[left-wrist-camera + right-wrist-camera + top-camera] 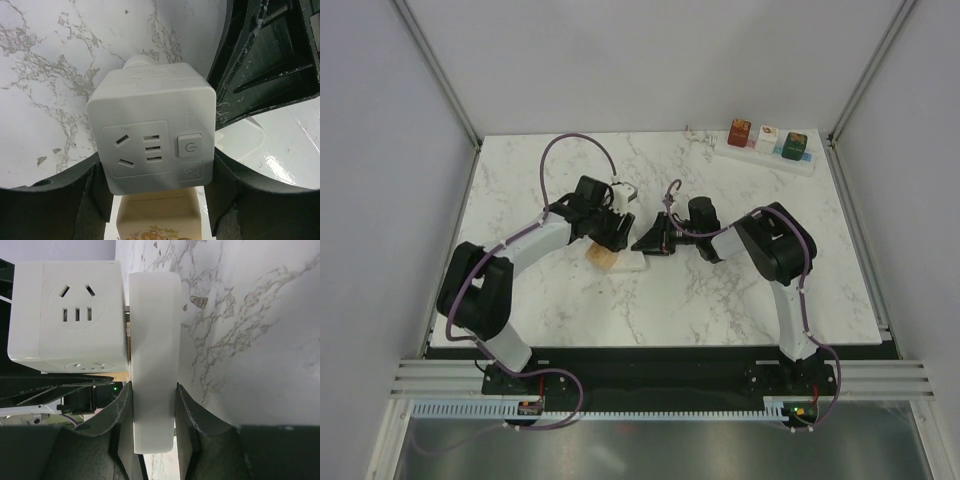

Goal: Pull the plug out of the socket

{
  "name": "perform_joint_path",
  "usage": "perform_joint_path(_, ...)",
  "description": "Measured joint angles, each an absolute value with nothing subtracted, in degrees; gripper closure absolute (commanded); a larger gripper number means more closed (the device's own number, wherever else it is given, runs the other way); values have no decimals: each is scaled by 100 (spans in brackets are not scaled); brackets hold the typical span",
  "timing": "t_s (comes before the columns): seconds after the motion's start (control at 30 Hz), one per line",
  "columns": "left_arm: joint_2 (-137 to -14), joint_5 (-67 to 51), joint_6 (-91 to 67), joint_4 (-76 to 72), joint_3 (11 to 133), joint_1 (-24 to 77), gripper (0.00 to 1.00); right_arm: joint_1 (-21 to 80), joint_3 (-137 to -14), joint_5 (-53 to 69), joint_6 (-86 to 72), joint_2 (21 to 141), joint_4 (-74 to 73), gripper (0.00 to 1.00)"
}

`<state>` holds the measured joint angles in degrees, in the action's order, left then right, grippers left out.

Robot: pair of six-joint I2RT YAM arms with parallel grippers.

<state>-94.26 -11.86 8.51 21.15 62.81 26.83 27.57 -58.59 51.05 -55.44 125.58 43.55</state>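
While my left gripper [156, 186] clamps the white cube plug [150, 125] by its two sides, fingers spread to its width, a beige cube [157, 216] sits just below it. Right of the plug, across a thin gap, stands the narrow white socket [154, 340], pinched edgewise in my right gripper [154, 415] above mid-table [720, 300]. Far right, another strip [810, 165] carries three cubes.

Left arm [530, 243] and right arm [775, 245] both bend inward, wrists nearly meeting. Left gripper [157, 200] pinches the cube plug [150, 125], right gripper [152, 415] is clamped on the white socket bar [154, 330].
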Motion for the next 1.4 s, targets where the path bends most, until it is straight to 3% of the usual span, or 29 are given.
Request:
perform_joint_path(0.2,-9212,-1243,845,1699,5951,2681,98,2810,-5640,4936,-6018,12584,4821,100)
perform_joint_path(0.5,-7336,-1203,849,537,4300,2641,98,3140,-5400,5269,-6796,12687,6200,100)
perform_joint_path(1.07,-7166,303,1756,878,4276,3522,98,3505,-5391,4864,-6910,12645,6020,100)
perform_joint_path(1.27,-6818,-36,1691,709,4200,3341,98,3503,-5389,4840,-7288,12685,6386,100)
perform_joint_path(1.4,-6761,-1083,1149,187,4200,3155,98,3435,-5345,4453,-7585,12967,6418,100)
